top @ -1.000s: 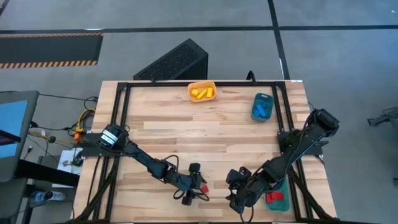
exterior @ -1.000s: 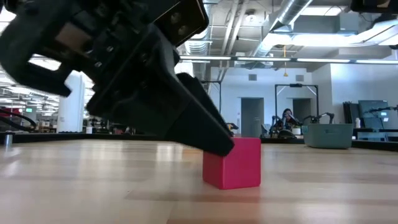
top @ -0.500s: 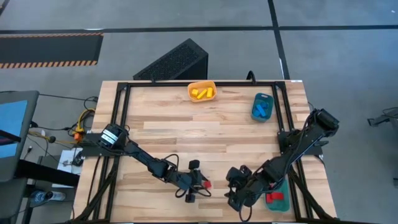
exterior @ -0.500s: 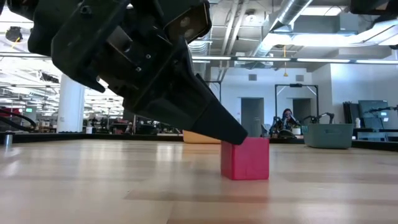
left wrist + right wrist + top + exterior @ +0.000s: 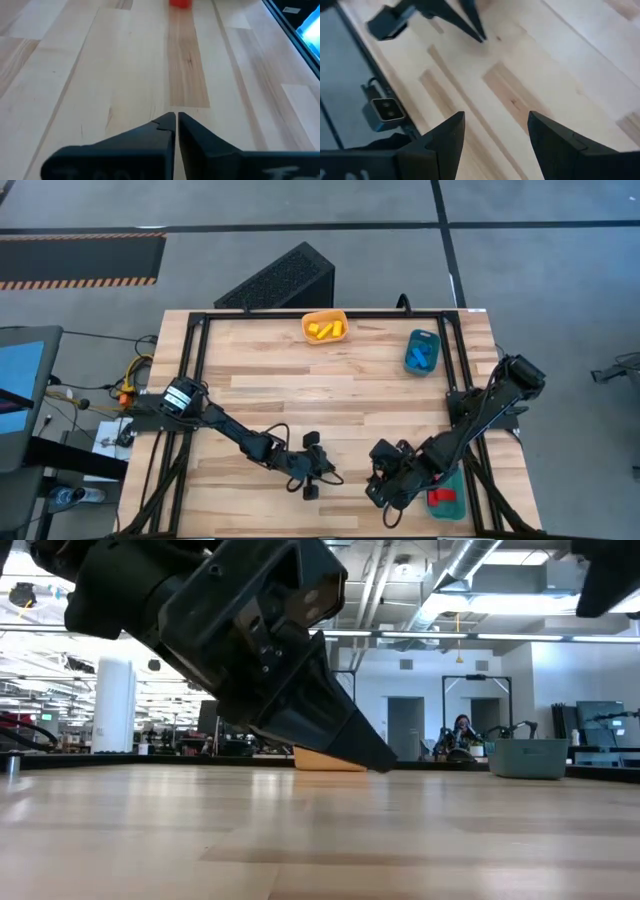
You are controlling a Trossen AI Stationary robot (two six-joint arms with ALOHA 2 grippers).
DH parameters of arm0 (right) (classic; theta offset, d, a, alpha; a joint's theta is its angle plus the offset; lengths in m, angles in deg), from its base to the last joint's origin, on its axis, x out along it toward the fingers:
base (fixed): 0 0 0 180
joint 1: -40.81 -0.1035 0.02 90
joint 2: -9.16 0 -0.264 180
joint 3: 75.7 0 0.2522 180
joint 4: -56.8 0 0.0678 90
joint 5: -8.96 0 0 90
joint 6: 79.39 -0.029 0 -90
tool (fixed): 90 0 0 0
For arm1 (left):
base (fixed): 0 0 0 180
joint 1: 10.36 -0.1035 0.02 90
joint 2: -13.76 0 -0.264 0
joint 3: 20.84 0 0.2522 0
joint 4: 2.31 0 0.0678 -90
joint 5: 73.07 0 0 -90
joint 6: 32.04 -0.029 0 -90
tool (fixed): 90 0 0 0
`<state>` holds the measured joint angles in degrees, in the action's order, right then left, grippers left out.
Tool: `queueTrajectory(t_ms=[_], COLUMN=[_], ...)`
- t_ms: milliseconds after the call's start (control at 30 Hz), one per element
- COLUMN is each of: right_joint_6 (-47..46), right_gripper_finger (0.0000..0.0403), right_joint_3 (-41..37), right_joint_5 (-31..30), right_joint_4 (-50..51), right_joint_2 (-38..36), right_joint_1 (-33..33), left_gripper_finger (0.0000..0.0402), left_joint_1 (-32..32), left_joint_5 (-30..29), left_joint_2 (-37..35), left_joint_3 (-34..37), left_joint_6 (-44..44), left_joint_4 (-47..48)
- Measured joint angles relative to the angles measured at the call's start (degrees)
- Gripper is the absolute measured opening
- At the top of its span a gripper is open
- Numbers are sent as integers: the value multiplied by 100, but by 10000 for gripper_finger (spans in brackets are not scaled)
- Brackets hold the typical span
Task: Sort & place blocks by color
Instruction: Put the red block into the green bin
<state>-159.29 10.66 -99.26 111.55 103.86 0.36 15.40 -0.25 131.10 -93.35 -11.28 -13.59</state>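
Note:
My left gripper (image 5: 326,472) is shut near the table's front edge, and nothing shows between its fingertips (image 5: 176,116). A small red block (image 5: 180,2) lies on the wood ahead of those tips, apart from them. It does not show in the high and low views. My right gripper (image 5: 385,490) hovers open just to the right, with only bare wood between its fingers (image 5: 495,117). Yellow blocks (image 5: 323,331) lie in the orange tray (image 5: 310,320). Blue blocks (image 5: 420,358) lie in the blue tray (image 5: 424,336). Another red block (image 5: 440,498) lies in the teal tray (image 5: 452,508).
A black frame (image 5: 190,380) runs round the wooden table top. A small camera (image 5: 385,110) sits at the near edge below my right gripper. The middle of the table (image 5: 320,395) is bare wood. Beyond the table, the room with a person far off shows in the low view.
My left gripper has shut and rolled a little. The red block that stood at its fingertips slid toward the table's right and is now clear of them, gone from the low view. My right gripper has turned at the wrist and stays open.

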Motion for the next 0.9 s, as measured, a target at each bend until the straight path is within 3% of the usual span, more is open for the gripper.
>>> queueTrajectory(t_ms=[200,333,433,533,700,900], right_joint_6=[-523,-1077,-1189,-659,1054,1808], right_gripper_finger=[239,239,239,239,239,239], right_joint_3=[2,2,-74,-410,-797,-820], right_joint_5=[-37,-101,289,1045,1711,1993], right_joint_4=[684,1987,2995,3027,1645,2483], right_joint_2=[-121,-266,-267,-260,-224,59], right_joint_1=[-125,-272,-292,-123,-97,-114], left_gripper_finger=[15,38,63,91,133,165], left_joint_1=[0,0,0,-1,-4,-4], left_joint_5=[-1,-1,-4,-5,-7,-9], left_joint_2=[0,0,0,0,0,0], left_joint_3=[0,0,0,0,0,0], left_joint_6=[101,468,575,585,585,597], left_joint_4=[-6,-36,-36,-48,-118,-154])
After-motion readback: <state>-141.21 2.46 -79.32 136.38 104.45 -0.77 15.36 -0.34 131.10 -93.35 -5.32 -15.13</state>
